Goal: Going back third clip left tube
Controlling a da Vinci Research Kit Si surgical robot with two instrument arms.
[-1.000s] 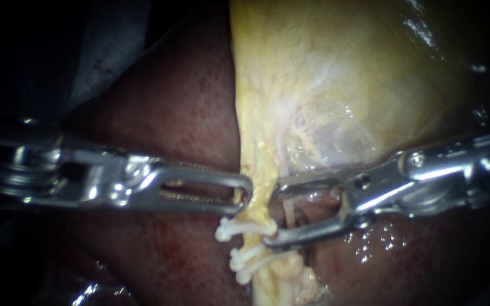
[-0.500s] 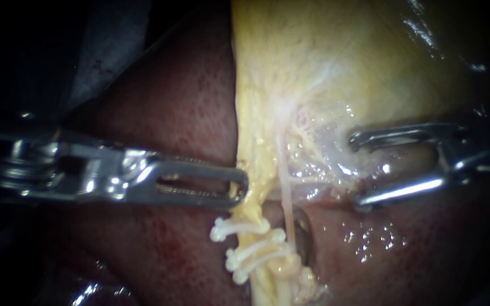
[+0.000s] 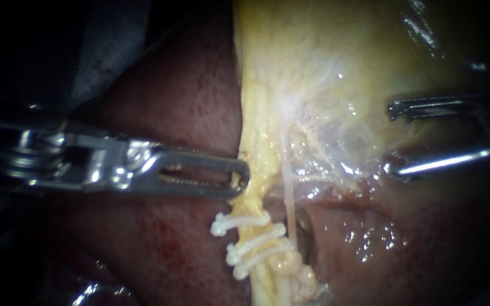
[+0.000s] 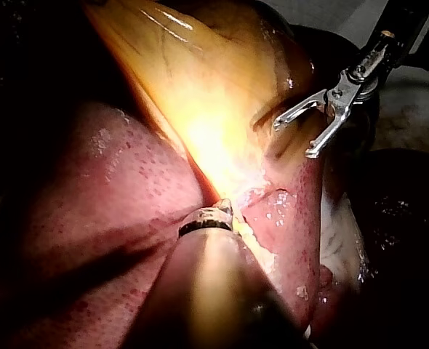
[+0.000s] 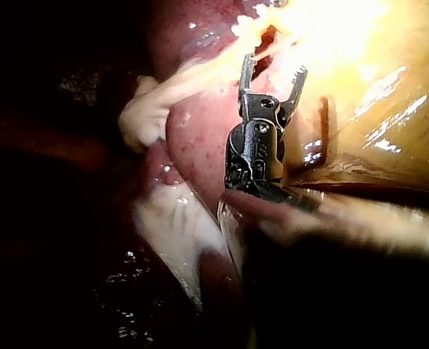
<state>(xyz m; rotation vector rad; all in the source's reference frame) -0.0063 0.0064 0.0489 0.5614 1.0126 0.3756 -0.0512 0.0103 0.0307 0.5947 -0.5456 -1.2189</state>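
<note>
At right edge, right instrument (image 3: 390,137) shaft lost in dark

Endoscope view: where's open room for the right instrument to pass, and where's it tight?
Free: bare liver below the open right instrument, right of the thin tube; also liver above the left instrument. Crowded: the three clips stacked under the left instrument's tip.
</note>
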